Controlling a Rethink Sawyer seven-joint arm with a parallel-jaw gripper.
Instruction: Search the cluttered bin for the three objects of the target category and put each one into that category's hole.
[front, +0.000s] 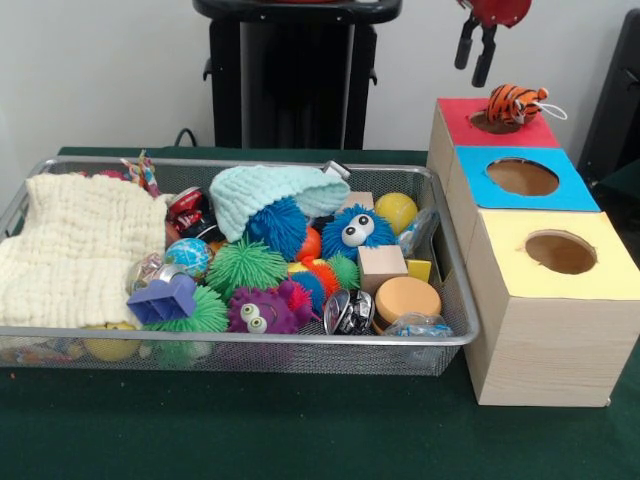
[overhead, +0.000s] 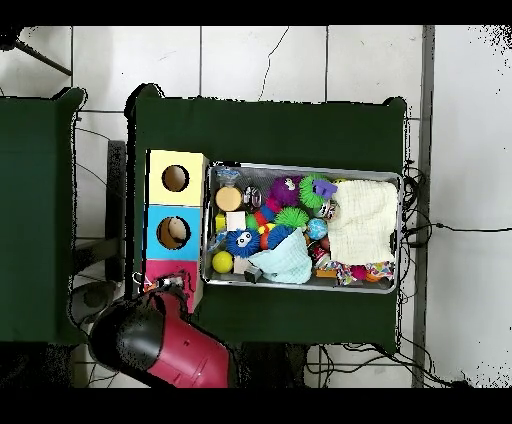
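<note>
An orange-and-black striped tiger plush (front: 515, 100) lies across the hole (front: 487, 123) in the red top of the wooden box (front: 545, 320), partly sunk into it. Straight above and slightly left, my gripper (front: 471, 74) hangs open, with nothing between its two dark fingers (front: 484, 58) and clear air between them and the plush. The wire bin (front: 455, 290) holds spiky and fuzzy balls, among them a blue one with eyes (front: 355, 232) and a purple one with eyes (front: 258, 312). In the overhead view my red arm (overhead: 160, 340) covers the box's red end.
The box also has a blue-topped hole (front: 522, 177) and a yellow-topped hole (front: 560, 252). In the bin lie a cream cloth (front: 80, 250), a mint cloth (front: 270, 195), a yellow ball (front: 396, 210), a wooden block (front: 381, 266) and an orange disc (front: 406, 298).
</note>
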